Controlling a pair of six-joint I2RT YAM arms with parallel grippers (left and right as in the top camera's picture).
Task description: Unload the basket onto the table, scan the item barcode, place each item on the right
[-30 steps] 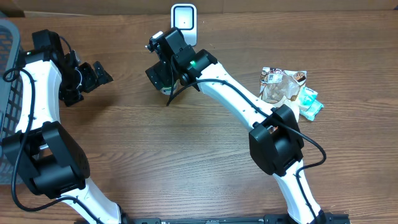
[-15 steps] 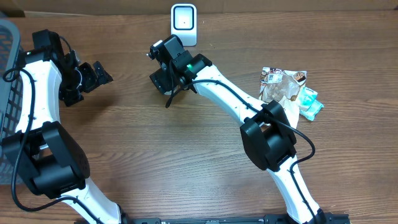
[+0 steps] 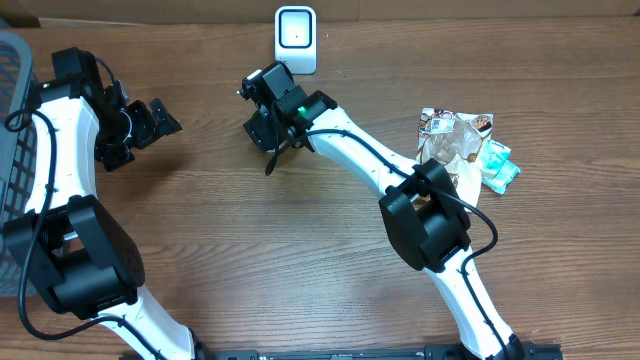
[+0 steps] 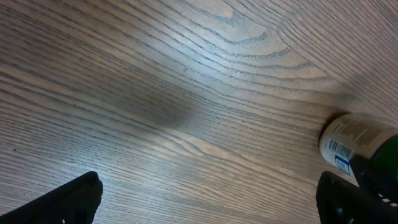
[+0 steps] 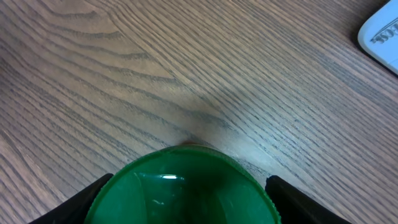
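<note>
fig. — overhead + both wrist cams, task at the pick-up stage.

table point(image 3: 250, 250): wood top, carries everything.

l arm: sits at the far left beside the grey basket point(image 3: 12, 60). left gripper point(image 3: 150, 120) has its fingers spread wide w/ nothing between them, well apart from the item.

r arm: reaches across to the middle-back of the table. right gripper point(image 3: 266, 128) is just in front of the scanner point(image 3: 295, 28), not touching it.

snack packets point(image 3: 460, 140): small heap at the right edge, partly under the r arm.

item: green-capped bottle point(image 5: 180, 186) on the table under the r wrist, hidden by the gripper in the overhead. its green top fills the gap between the r fingers point(image 5: 93, 202), one each side. whether they've bitten or only bracket it, i can't tell.

barcode point(image 4: 339, 149): on the white label, visible from the l wrist cam, so by my read not turned to the scanner.

progress, my judgement: approach done, grasp in hand, nothing scanned yet. left to do — firm the grip, lift, turn the label to the scanner face, hold for the read.
</note>
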